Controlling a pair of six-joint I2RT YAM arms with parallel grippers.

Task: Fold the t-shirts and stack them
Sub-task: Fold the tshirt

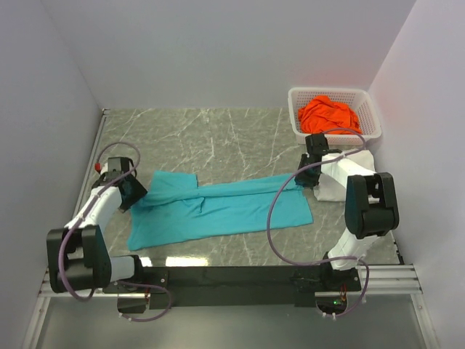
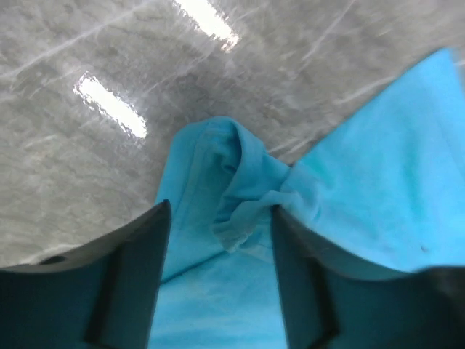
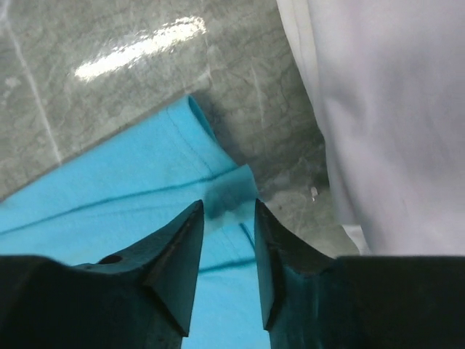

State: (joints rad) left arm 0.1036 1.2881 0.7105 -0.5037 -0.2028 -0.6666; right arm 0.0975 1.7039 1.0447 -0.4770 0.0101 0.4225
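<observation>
Teal t-shirt [image 1: 225, 211] lies folded into a long band across the grey marble table [image 1: 218, 134], reaching from one arm to the other. At its bunched left end, the left gripper [image 2: 221, 218] stands with jaws well apart, a rumpled hem lying loose between the fingers and pinched by neither. At the right end, the right gripper [image 3: 228, 211] hovers over the shirt's corner, jaws parted by a narrow gap and holding nothing. A white t-shirt [image 1: 340, 178] sits in a compact pile just beside that arm. An orange t-shirt [image 1: 330, 115] is heaped in the white lattice basket [image 1: 372, 123] at the far right corner.
</observation>
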